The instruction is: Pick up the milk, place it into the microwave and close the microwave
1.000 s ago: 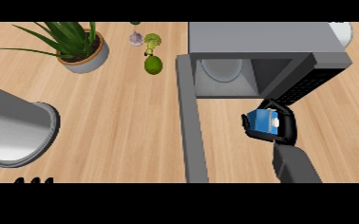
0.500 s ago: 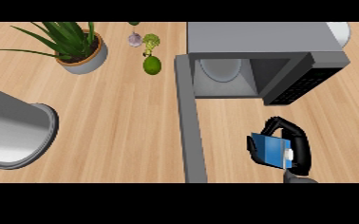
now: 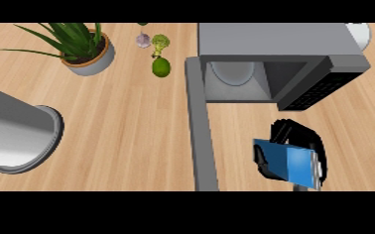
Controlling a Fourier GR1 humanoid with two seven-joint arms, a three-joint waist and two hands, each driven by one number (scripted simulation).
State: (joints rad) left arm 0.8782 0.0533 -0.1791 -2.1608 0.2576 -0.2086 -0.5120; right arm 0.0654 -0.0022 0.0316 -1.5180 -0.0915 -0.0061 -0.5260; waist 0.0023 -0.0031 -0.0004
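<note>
Lower right of frame: right hand [image 3: 302, 136] curls its fingers round a blue milk carton [image 3: 290, 163], black fingers behind it, thumb at its left edge. Carton sits tilted over the wooden counter [image 3: 132, 119], below and well apart from the microwave [image 3: 278, 39] at upper right. Microwave door [image 3: 202, 129] stands open, running down mid-frame; pale plate [image 3: 233, 72] visible inside. Upper left: potted plant [image 3: 84, 49], with garlic [image 3: 143, 40], broccoli [image 3: 160, 42] and green fruit [image 3: 161, 67] beside it. Grey pot [image 3: 26, 139] at left edge.
</note>
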